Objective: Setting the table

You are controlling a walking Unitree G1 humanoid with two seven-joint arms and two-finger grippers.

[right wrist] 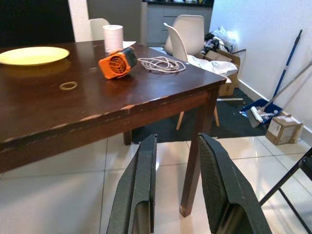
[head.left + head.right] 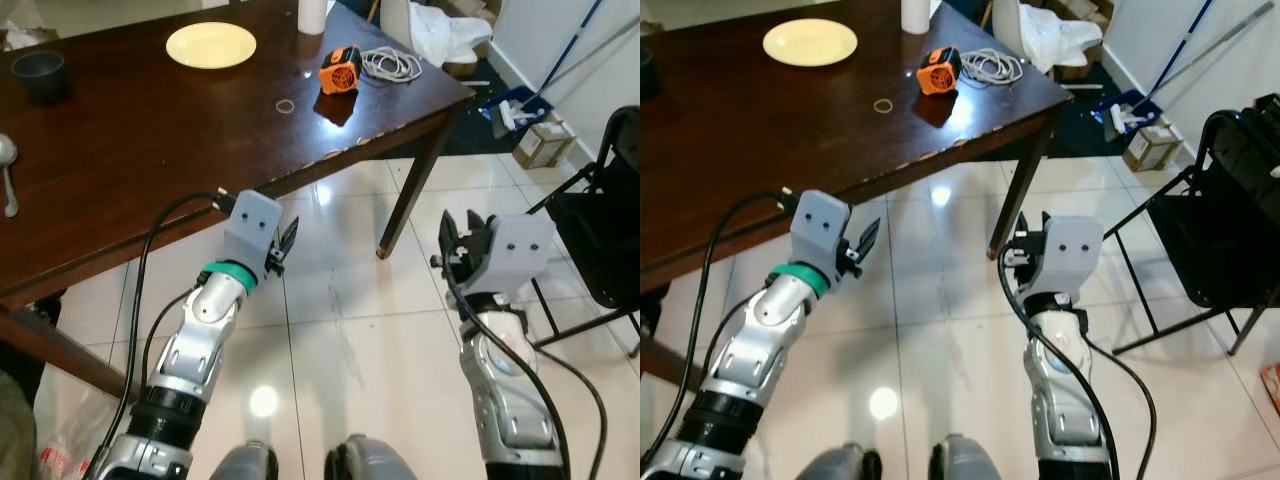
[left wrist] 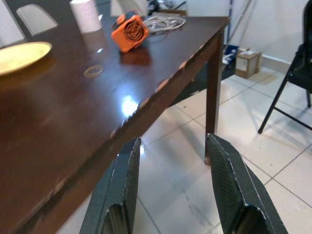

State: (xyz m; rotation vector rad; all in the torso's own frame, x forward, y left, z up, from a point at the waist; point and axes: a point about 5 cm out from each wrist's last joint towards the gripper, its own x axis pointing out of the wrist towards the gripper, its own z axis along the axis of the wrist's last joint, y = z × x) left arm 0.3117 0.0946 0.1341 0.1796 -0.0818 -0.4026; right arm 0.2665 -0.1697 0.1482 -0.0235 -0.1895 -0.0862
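A dark wooden table [image 2: 120,150] stands ahead to the robot's left, its near corner leg on white floor tiles [image 2: 340,340]. The left hand [image 2: 283,247] hovers just off the table's near edge, fingers [image 3: 119,187] spread wide and holding nothing. The right hand [image 2: 462,244] hangs over the tiles beside the table leg, fingers [image 1: 139,187] apart and holding nothing. On the table lie a yellow plate [image 2: 211,45] at the far side, a black bowl [image 2: 40,75] and a spoon [image 2: 7,172] to the left, an orange device with a round grille [image 2: 340,71], a white cable [image 2: 392,64], a paper roll [image 1: 113,37] and a small ring [image 2: 285,106]. A black folding chair [image 2: 1230,220] stands at right.
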